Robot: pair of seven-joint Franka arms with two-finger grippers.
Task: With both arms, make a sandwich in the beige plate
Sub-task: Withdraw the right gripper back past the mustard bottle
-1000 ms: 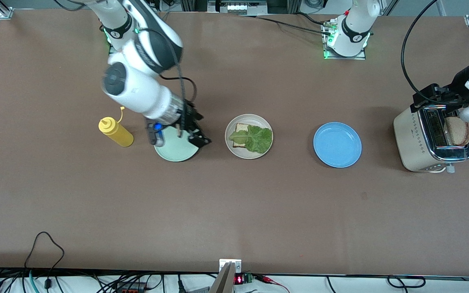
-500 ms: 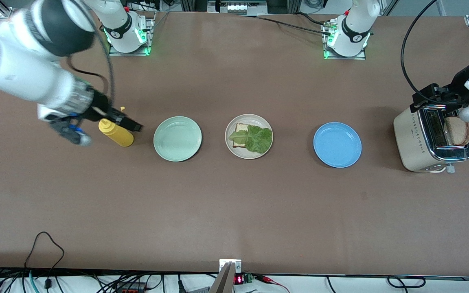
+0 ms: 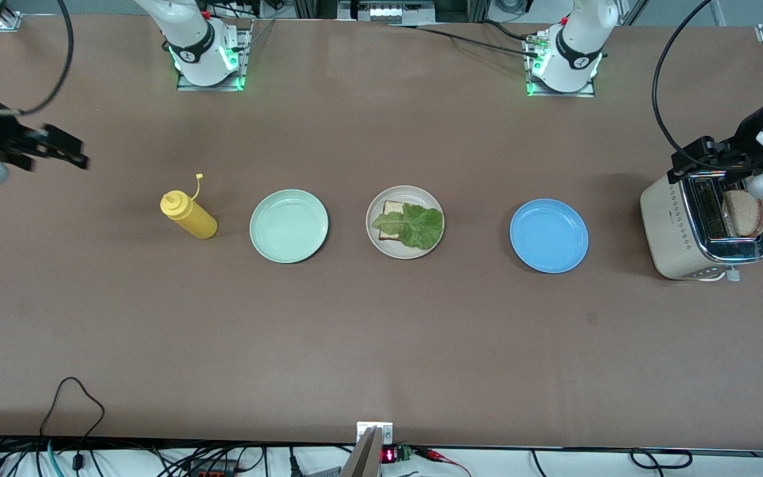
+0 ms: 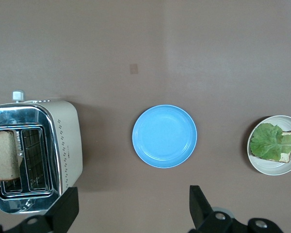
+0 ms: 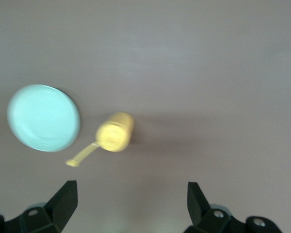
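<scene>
The beige plate (image 3: 421, 195) sits mid-table and holds one bread slice (image 3: 391, 211) with a green lettuce leaf (image 3: 414, 225) on top. It also shows in the left wrist view (image 4: 274, 170) with the lettuce (image 4: 269, 143). A second bread slice (image 3: 746, 213) stands in the toaster (image 3: 669, 225) at the left arm's end; the left wrist view shows that slice (image 4: 2, 155) too. My left gripper (image 3: 712, 159) hangs over the toaster, open and empty (image 4: 132, 206). My right gripper (image 3: 63, 149) is open and empty (image 5: 130, 201) over the right arm's end of the table.
A blue plate (image 3: 548, 236) lies between the beige plate and the toaster. A mint-green plate (image 3: 289, 226) and a yellow squeeze bottle (image 3: 189, 215) lie toward the right arm's end. Cables run along the table edge nearest the front camera.
My right arm swung from over the mint-green plate, past the yellow bottle, out to the right arm's end of the table. The left arm has not moved.
</scene>
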